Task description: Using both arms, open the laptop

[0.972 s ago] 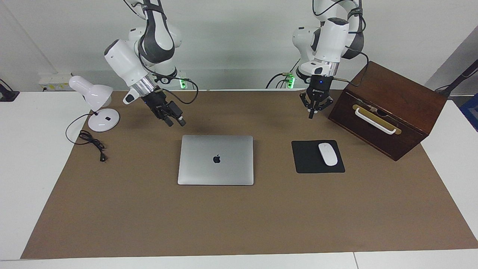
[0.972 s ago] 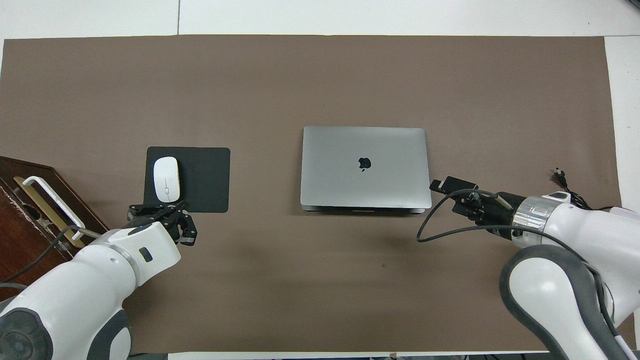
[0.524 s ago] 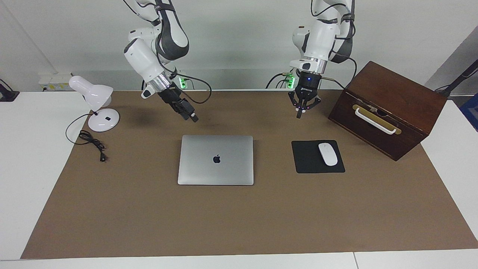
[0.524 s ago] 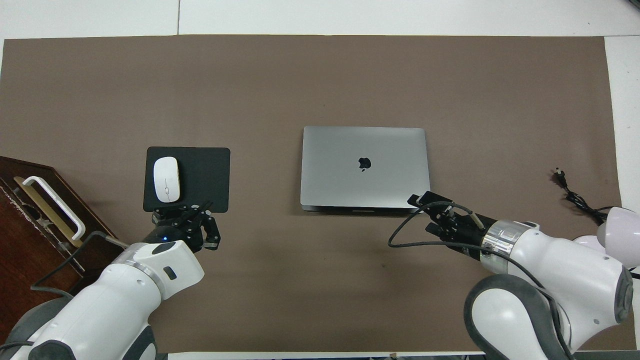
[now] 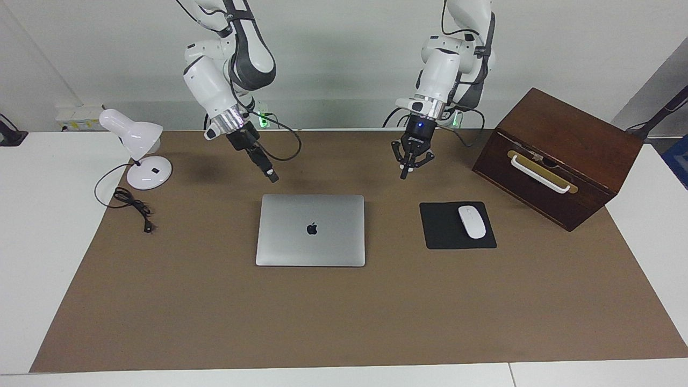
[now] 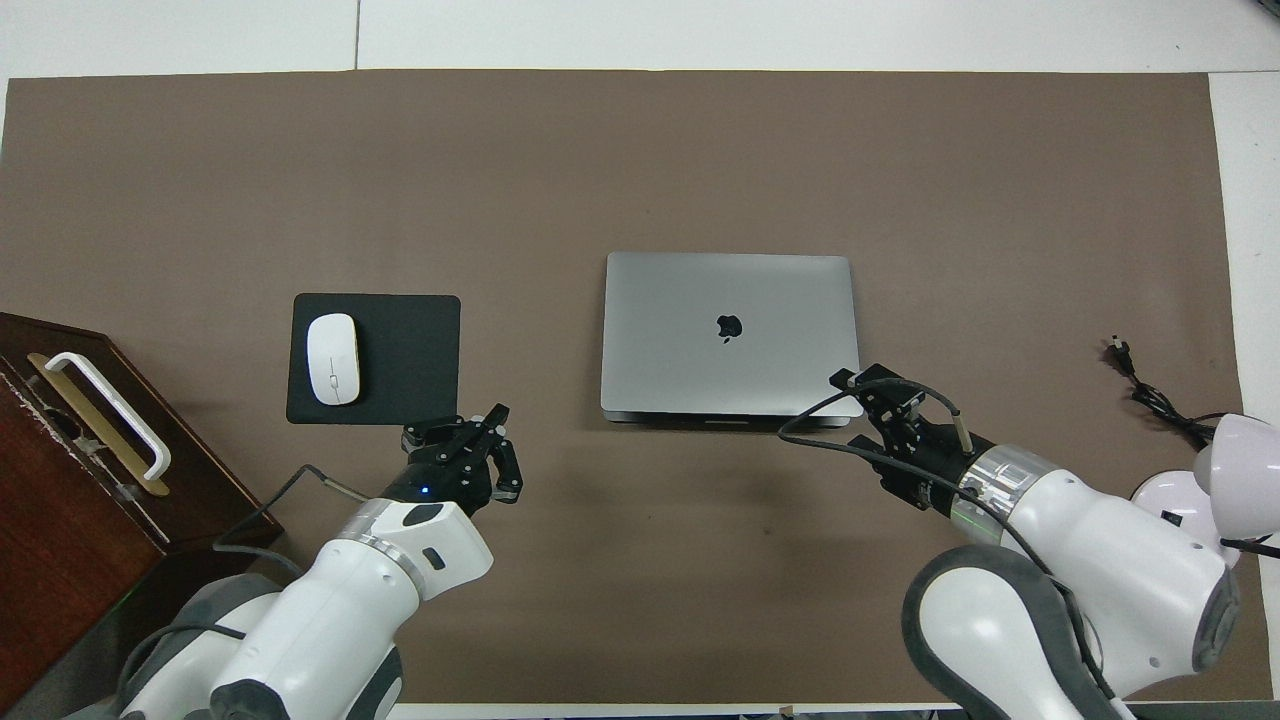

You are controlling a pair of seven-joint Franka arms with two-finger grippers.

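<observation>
The laptop (image 5: pixel 310 230) lies closed and flat at the middle of the brown mat, with its apple logo up; it also shows in the overhead view (image 6: pixel 730 335). My right gripper (image 5: pixel 271 175) hangs in the air, tilted down, over the laptop's corner nearest the robots at the right arm's end (image 6: pixel 850 380). It does not touch the lid. My left gripper (image 5: pixel 408 169) (image 6: pixel 480 430) points down, shut and empty, over bare mat between the mouse pad and the laptop.
A black mouse pad (image 5: pixel 446 236) with a white mouse (image 5: pixel 472 221) lies beside the laptop toward the left arm's end. A dark wooden box (image 5: pixel 559 156) with a white handle stands past it. A white desk lamp (image 5: pixel 137 148) and its cable (image 5: pixel 131 207) sit at the right arm's end.
Both grippers have moved toward the laptop. The right one swung in from the lamp's side to the laptop's corner and turned its wrist. The left one moved away from the box.
</observation>
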